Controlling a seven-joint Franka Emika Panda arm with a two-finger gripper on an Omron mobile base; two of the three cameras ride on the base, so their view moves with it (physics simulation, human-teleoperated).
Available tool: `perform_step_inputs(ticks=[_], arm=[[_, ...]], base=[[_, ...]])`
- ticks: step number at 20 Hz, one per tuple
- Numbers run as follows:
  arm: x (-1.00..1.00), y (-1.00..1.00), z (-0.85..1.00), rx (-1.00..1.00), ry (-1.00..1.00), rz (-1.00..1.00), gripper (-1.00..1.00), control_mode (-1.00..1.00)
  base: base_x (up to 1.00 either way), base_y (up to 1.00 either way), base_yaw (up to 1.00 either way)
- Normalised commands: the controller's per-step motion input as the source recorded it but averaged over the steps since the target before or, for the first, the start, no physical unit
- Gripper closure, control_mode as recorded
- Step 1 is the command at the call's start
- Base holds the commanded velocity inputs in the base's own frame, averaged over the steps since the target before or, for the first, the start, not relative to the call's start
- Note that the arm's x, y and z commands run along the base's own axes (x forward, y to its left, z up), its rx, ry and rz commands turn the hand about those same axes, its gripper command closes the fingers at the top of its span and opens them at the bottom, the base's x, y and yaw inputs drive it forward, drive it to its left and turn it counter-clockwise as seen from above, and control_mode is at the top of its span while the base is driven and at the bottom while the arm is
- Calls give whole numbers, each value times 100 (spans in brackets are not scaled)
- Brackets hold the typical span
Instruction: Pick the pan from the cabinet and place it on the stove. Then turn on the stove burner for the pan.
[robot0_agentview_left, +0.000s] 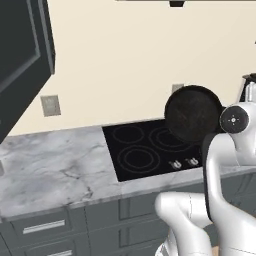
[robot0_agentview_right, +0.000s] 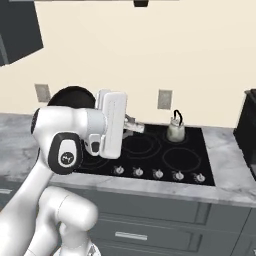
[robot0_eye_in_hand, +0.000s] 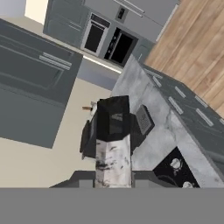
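Robot arm (robot0_agentview_left: 220, 165), jaws clenched on pan (robot0_agentview_left: 194, 114) handle, pan carried tilted above stove (robot0_agentview_left: 150, 150) in grey marble worktop (robot0_agentview_left: 50, 165); transfer step; next: level, lower onto burner.

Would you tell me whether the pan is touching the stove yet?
Apart. In the left base view the pan is tilted on edge, open inside toward the camera, raised above the stove, with no part resting on the glass.
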Motion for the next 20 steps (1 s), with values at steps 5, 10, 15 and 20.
perform_step_inputs(ticks=[5, 10, 15, 20], arm=[[0, 0, 0, 0, 0, 0, 100, 100], [0, 0, 0, 0, 0, 0, 100, 100], [0, 0, 0, 0, 0, 0, 100, 100], [0, 0, 0, 0, 0, 0, 100, 100]], base=[[52, -28, 3], [46, -24, 5], [39, -18, 6], [30, -6, 8]])
